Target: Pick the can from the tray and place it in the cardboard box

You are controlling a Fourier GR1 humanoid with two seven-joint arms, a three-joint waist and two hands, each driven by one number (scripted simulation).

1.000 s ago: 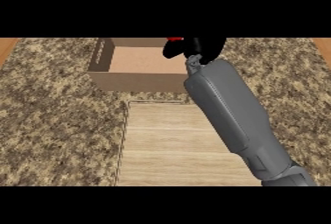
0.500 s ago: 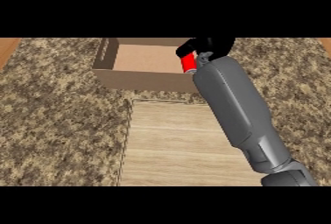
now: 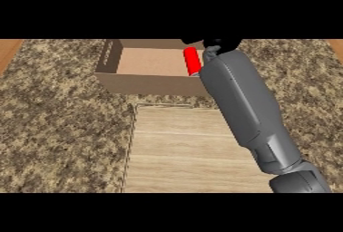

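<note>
Brown speckled worktop (image 3: 60, 127) fills the far left, well apart from the right hand (image 3: 224, 44). No left hand shows in the head view.

Cardboard box (image 3: 144, 84): open top, sits left of and below the hand, with its right inner wall just beside it. Its far rim is cut off by the view's upper edge.

Pale wood tray (image 3: 188, 149): below the hand, nearer the robot, just short of the box's front wall. Nothing shows on the part not covered by the arm. Its right side is hidden under the arm.

Red can (image 3: 193, 61): inside the box at its right side, just left of and below the hand. It looks tilted or laid along the right wall. Probably it is there because the hand came in over the box's right edge to set it down. Cannot tell if it rests on the box floor.

The right hand is black and sits at the can's upper end, touching or nearly so. Fingers: cannot tell whether they close on the can, as the hand is half cropped at the top. The grey forearm (image 3: 244, 104) covers the wrist side and the box's right corner. Placement looks nearly done, release unconfirmed.
</note>
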